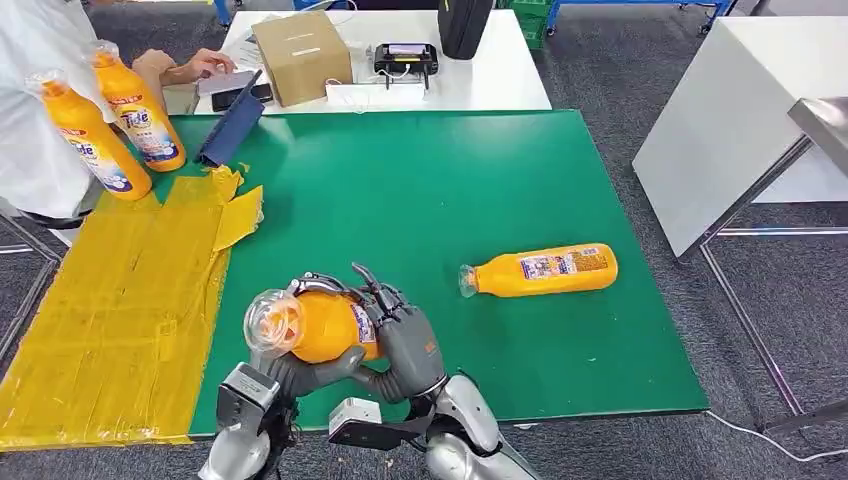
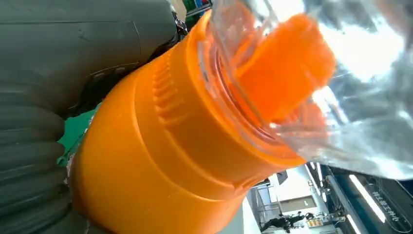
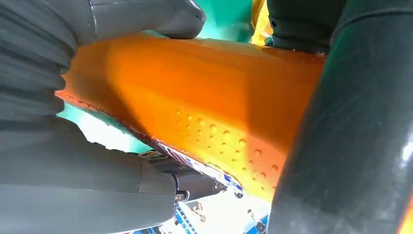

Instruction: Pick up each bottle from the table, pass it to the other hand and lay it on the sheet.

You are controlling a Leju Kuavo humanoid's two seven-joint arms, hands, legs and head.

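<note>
Both hands were on one orange bottle (image 1: pixel 322 325) at the near edge of the green mat (image 1: pixel 440 190), held above it, clear cap end (image 1: pixel 270 320) pointing toward the camera. Left hand (image 1: pixel 300 372) cupped the bottle from below near the neck; right hand (image 1: pixel 405 340) wrapped its body from the side, fingers (image 1: pixel 375 290) curled over the top. Left wrist view: orange shoulder (image 2: pixel 185 146) right against the grey hand, cap clear of it. Right wrist view: bottle body (image 3: pixel 204 112) clamped between thumb and dark fingers.

Second bottle (image 1: pixel 542 270) lay on its side on the mat, to the right of the held one and well apart from it, cap pointing left.

Yellow sheet (image 1: pixel 120 300) ran along the mat's left side, with one corner flap (image 1: pixel 238 215) folded up.

Two more bottles (image 1: pixel 115 125) stood upright at the mat's far left corner, on the sheet's far end. A dark blue folder (image 1: pixel 230 130) leaned just beside them.

Beyond the mat's far edge was a white table (image 1: pixel 470 85) with a cardboard box (image 1: pixel 300 55) and a black device (image 1: pixel 405 60) on it. A person's hand (image 1: pixel 200 68) rested at its left end.
</note>
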